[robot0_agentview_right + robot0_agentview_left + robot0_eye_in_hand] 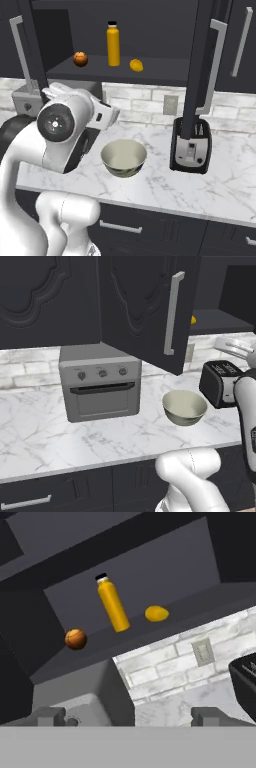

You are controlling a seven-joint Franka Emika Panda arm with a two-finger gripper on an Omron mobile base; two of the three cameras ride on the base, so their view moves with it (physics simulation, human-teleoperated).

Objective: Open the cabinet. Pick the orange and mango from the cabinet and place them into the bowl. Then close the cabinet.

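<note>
Brownish-orange orange (75, 638), black cabinet (145, 303), cream bowl (123, 157)

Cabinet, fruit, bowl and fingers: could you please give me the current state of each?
Cabinet: both doors open.
Orange: on the shelf, left of the bottle.
Mango: on the shelf, right of the bottle.
Bottle: upright, capped.
Bowl: upright on the counter, empty.
Fingers: wide apart, holding nothing.
Toaster oven: door shut.

The counter (40, 431) looks like polished white marble with grey veins. The cabinet (145, 306) doors are matt black with brushed-metal handles. The bowl (124, 157) is smooth, glazed cream.
</note>
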